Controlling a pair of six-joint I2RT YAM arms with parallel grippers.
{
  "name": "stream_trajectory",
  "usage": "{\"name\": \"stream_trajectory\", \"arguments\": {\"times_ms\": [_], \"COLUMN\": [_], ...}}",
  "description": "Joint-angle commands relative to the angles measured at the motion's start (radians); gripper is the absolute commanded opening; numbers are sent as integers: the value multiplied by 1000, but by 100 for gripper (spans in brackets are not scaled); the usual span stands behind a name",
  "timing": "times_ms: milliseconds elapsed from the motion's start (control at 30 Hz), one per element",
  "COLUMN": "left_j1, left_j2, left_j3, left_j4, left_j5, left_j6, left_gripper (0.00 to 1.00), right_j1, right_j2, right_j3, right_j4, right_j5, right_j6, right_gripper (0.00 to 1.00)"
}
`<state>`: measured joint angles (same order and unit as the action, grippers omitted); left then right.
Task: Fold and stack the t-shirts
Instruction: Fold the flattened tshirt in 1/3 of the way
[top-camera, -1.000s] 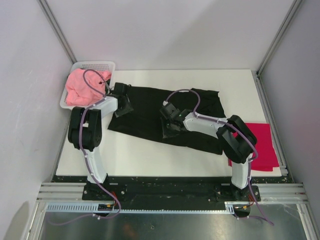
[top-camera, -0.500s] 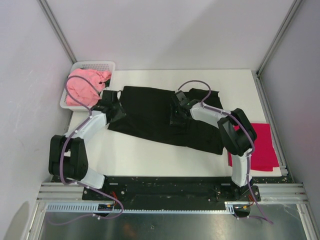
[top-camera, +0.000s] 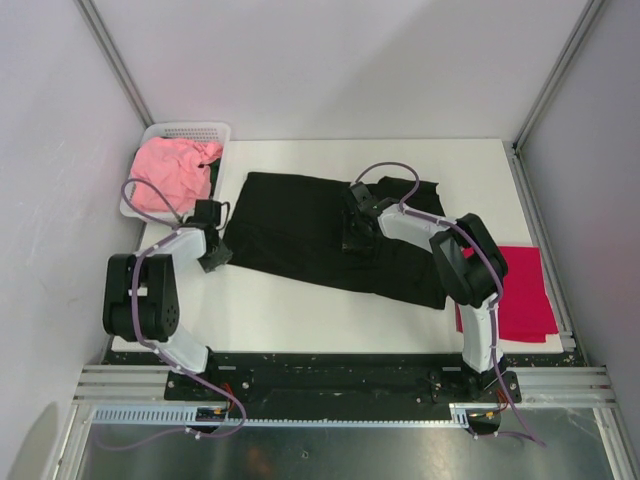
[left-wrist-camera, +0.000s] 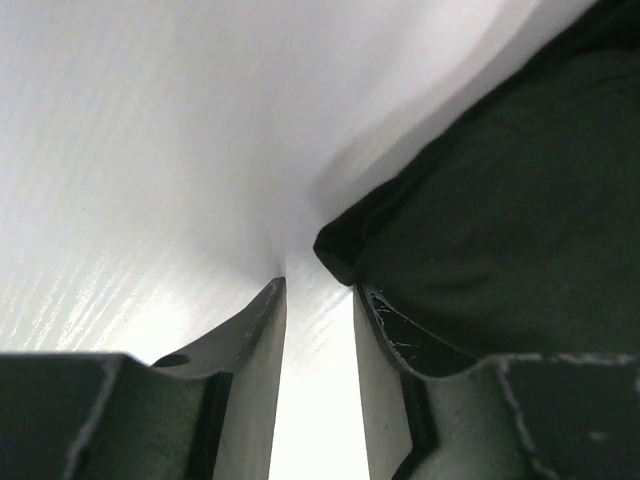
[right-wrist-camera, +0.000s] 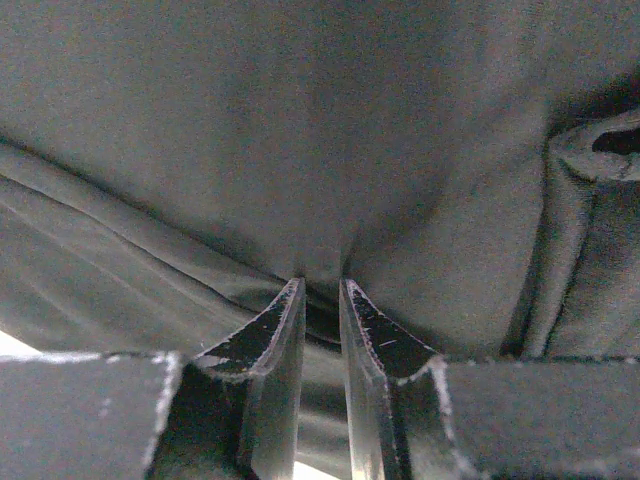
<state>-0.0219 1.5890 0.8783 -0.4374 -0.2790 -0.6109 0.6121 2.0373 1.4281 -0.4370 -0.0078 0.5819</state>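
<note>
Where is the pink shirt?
In the top view, the pink t-shirt lies in the white basket at the far left corner of the table, left of the black t-shirt.

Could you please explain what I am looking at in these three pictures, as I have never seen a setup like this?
These are two robot arms bolted at the near edge of a white table, each ending in a two-finger gripper. The wide picture looks down from above and behind them. The other two come from small cameras on the wrists, so each gripper's own fingers show at the bottom.

A black t-shirt lies spread on the table. A red t-shirt lies at the right edge, and a pink t-shirt sits bunched in a white basket at the far left corner.

The right gripper appears to pinch a fold near the middle of the black t-shirt. The left gripper is open at that shirt's near left corner, holding nothing.
</note>
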Motion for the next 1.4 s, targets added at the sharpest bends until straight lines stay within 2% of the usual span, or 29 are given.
{"name": "stream_trajectory", "arguments": {"times_ms": [0, 400, 600, 833, 1133, 1367], "left_j1": [32, 46, 44, 43, 42, 43], "left_j2": [20, -200, -137, -34, 10, 54], "left_j3": [26, -39, -9, 54, 59, 55], "left_j4": [-20, -21, 5, 45, 101, 107], "left_j5": [-75, -19, -11, -6, 5, -17], "left_j6": [-25, 8, 22, 44, 52, 51], "left_gripper": [38, 50, 56, 56, 56, 52], "right_j1": [-6, -11, -38, -48, -53, -126], "right_j2": [-41, -205, -344, -512, -701, -810], "right_j3": [32, -8, -129, -297, -527, -686], "right_j4": [-26, -90, -94, -92, -114, -137], "right_j5": [42, 91, 91, 84, 97, 86], "right_j6": [-30, -33, -3, 36, 118, 195], "right_gripper": [25, 25, 25, 25, 26, 26]}}
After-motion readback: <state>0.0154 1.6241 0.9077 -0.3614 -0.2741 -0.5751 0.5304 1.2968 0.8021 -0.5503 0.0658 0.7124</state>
